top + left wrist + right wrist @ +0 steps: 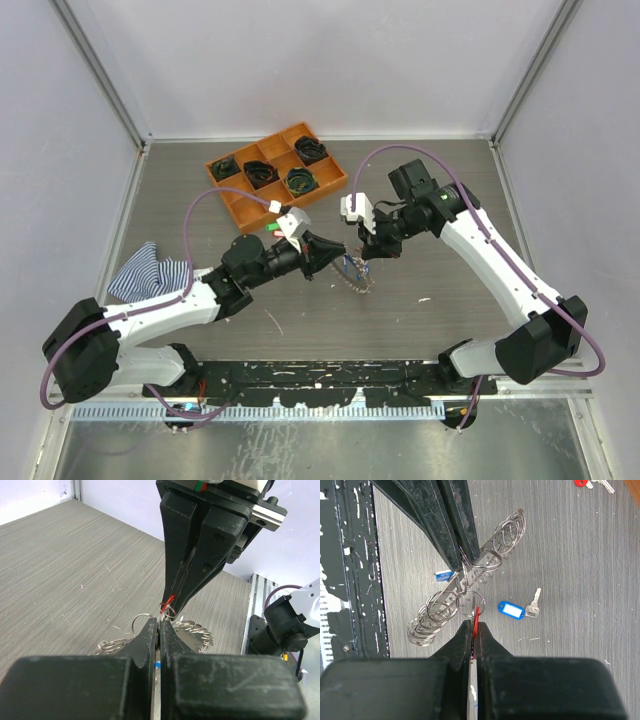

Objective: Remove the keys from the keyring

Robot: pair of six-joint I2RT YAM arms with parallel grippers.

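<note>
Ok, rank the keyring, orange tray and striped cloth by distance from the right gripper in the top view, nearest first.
1. keyring, table centre, right beside the right gripper.
2. orange tray, far side, left of centre.
3. striped cloth, far left edge.

The silvery wire keyring fringed with small split rings [470, 582] slants from seven to one o'clock, with a red plastic key tag [475, 621] at its six. A blue-tagged silver key [517, 610] lies loose at its three.

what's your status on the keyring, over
Left gripper shut on keyring. Right gripper shut on red tag. Blue-tagged key loose on table. Nothing in the way.
</note>
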